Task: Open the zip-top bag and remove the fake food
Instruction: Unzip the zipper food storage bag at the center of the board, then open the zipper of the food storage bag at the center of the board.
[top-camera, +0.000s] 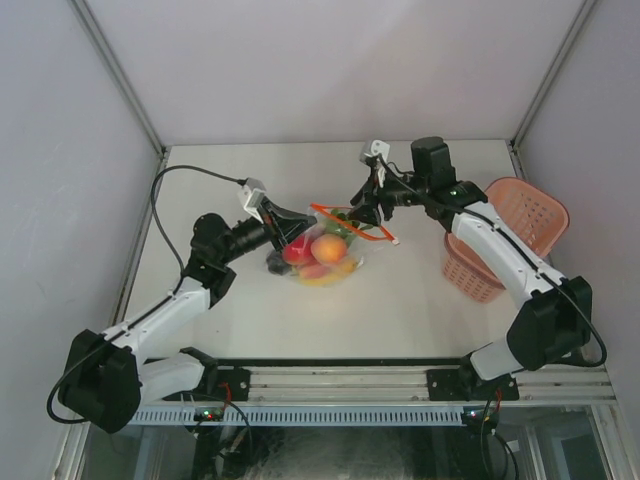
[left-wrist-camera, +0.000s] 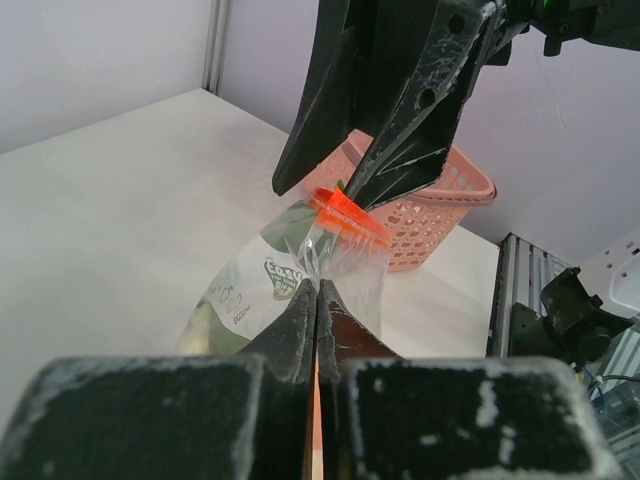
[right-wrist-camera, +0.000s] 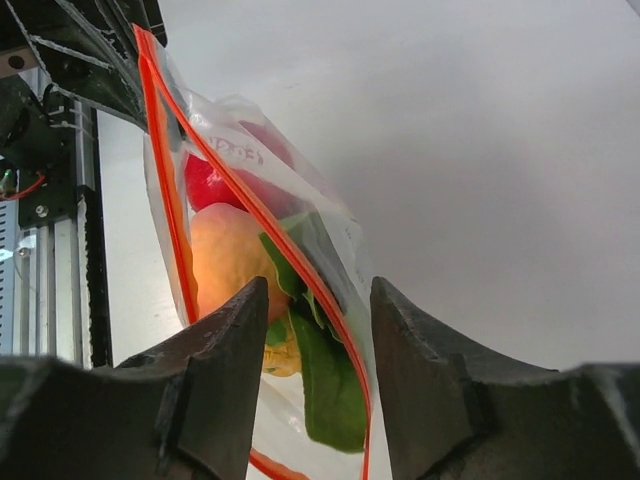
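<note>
My left jaws are pressed together, pinching one lip of the zip-top bag, which hangs above mid-tabletop with the fake food inside. My right jaws stand spread, straddling its red zipper strip.

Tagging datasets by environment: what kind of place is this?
Probably a lab test cell: bare white table walled by plain panels, aluminium rail along its near edge, and props only, fake food in a zip-top bag, a pink basket.
</note>
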